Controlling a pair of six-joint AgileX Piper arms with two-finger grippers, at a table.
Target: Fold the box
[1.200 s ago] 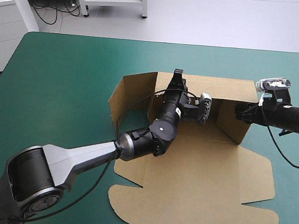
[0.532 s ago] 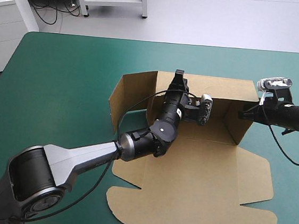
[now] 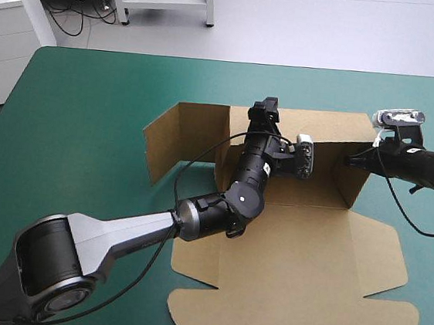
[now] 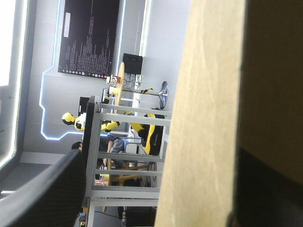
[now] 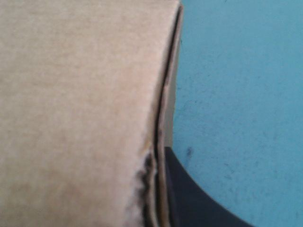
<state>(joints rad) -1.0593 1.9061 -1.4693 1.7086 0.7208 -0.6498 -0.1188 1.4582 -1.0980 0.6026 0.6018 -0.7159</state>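
The brown box [image 3: 293,248] lies mid-table, its lid flat toward the near edge and its back wall [image 3: 333,128] raised. The left side flap [image 3: 180,139] stands swung out to the left. My left gripper [image 3: 266,112] is at the top of the back wall. In the left wrist view its black fingers [image 4: 47,194] stand apart, open, with the brown board [image 4: 208,118] between them. My right gripper [image 3: 351,160] is shut on the upright right wall [image 3: 348,184]. The right wrist view shows the doubled board edge [image 5: 158,142] pressed against a black finger [image 5: 199,203].
Teal-green cover [image 3: 74,116] shows broadly to the left of the box and along the far edge. The flat lid [image 3: 294,318] reaches close to the table's near edge. My left arm [image 3: 196,215] reaches above the box's left side.
My left gripper has opened at the back wall. My right gripper has shut on the right wall. The left flap swung outward, and the flat lid shifted a little to the right.
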